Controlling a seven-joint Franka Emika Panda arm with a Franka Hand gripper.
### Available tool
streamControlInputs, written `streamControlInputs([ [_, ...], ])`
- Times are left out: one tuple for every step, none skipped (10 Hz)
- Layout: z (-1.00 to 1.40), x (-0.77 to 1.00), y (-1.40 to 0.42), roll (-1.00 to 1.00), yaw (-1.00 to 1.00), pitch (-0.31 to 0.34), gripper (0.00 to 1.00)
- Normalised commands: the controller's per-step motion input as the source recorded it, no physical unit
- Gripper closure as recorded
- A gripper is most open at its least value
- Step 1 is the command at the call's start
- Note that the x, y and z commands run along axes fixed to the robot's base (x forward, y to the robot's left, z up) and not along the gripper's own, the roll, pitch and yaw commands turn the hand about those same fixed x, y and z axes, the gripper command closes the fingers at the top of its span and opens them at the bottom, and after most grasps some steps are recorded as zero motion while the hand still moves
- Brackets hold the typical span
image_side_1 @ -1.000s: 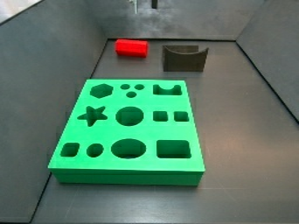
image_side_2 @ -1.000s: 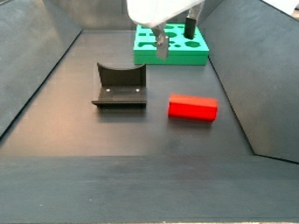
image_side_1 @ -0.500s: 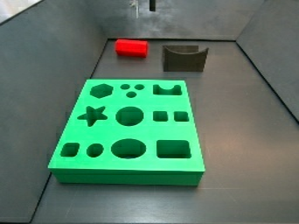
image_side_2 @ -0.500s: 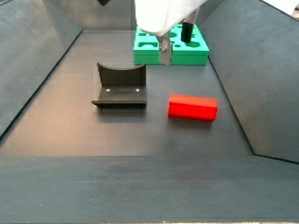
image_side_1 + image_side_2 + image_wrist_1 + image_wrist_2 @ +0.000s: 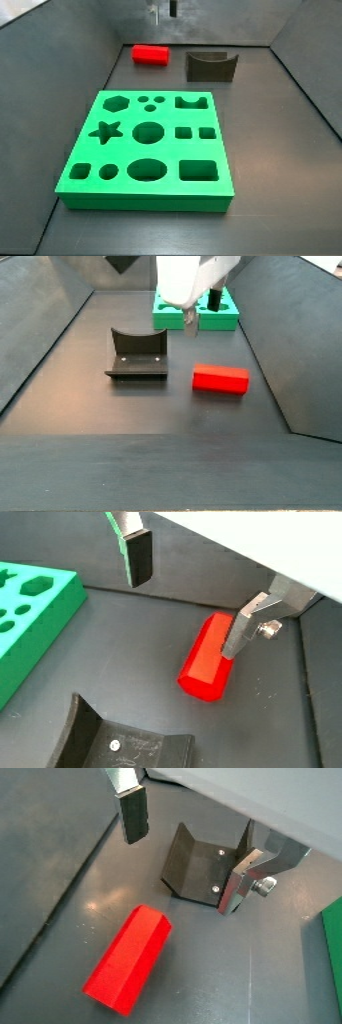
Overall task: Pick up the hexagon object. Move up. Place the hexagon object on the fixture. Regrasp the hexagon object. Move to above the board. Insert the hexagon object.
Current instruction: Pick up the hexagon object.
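The hexagon object (image 5: pixel 150 53) is a short red bar lying flat on the dark floor next to the fixture (image 5: pixel 211 65). It also shows in a side view (image 5: pixel 219 378) and in both wrist views (image 5: pixel 207 657) (image 5: pixel 130 958). My gripper (image 5: pixel 202 311) hangs open in the air above the floor, between the hexagon object and the green board (image 5: pixel 181 318). Nothing is between its fingers (image 5: pixel 136 557). In both wrist views the gripper (image 5: pixel 187 597) (image 5: pixel 183 853) is well above the bar. The board (image 5: pixel 150 150) lies flat with its cut-out holes up.
The fixture (image 5: pixel 136 354) stands to one side of the red bar with a gap between them, and also shows in both wrist views (image 5: pixel 207 863) (image 5: pixel 127 740). Sloping grey walls (image 5: pixel 67 60) close in the floor on both sides.
The gripper has shifted slightly sideways and a little lower, toward the red bar. The bar, fixture and board have not moved.
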Motion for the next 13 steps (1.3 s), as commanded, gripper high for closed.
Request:
streamControlInputs([
  [-0.27,0.0,0.0,-0.06,1.0,0.003,0.0],
  [-0.27,0.0,0.0,-0.05,1.0,0.0,0.0],
  [-0.25,-0.05,0.0,-0.05,1.0,0.0,0.0],
  [-0.19,-0.08,0.0,-0.02,1.0,-0.019,0.0],
  [-0.02,0.0,0.29,0.0,0.86,0.0,0.0],
  [-0.05,0.0,0.41,0.0,0.75,0.0,0.0],
  [-0.17,0.0,0.55,0.0,0.64,0.0,0.0],
  [-0.22,0.0,0.59,0.0,0.58,0.0,0.0],
  [-0.27,0.0,0.23,0.05,0.48,0.0,0.0],
  [-0.65,-0.05,0.23,0.04,0.59,0.0,0.0],
  [-0.09,0.1,0.0,-0.04,0.34,0.0,0.0],
  [-0.09,0.0,0.0,0.0,0.05,0.0,0.0],
  [-0.4,-0.1,-0.03,-0.08,0.37,-0.007,0.0],
])
